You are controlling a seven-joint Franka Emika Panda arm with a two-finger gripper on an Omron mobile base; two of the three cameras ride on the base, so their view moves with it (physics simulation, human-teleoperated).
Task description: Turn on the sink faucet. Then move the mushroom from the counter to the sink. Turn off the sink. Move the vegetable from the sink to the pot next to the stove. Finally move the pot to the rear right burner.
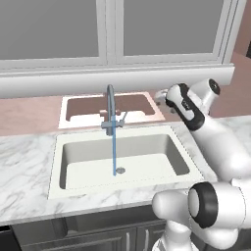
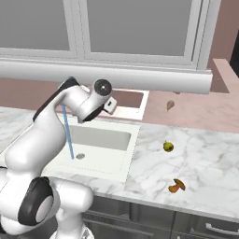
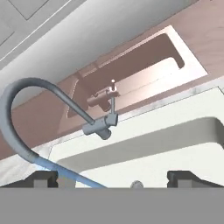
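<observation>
Sink (image 1: 63, 147), faucet (image 1: 111, 105) base (arm-hidden rightward)

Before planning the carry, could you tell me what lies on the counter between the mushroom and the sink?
In the right base view, bare marble counter separates the mushroom from the sink; the yellow-green fruit sits farther back.

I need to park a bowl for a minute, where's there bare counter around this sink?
Bare marble lies left of the white sink basin and along its front edge. Right of the basin is open up to the small yellow-green round fruit and the brown mushroom. The basin is taken by the grey arched faucet and its running water.
</observation>
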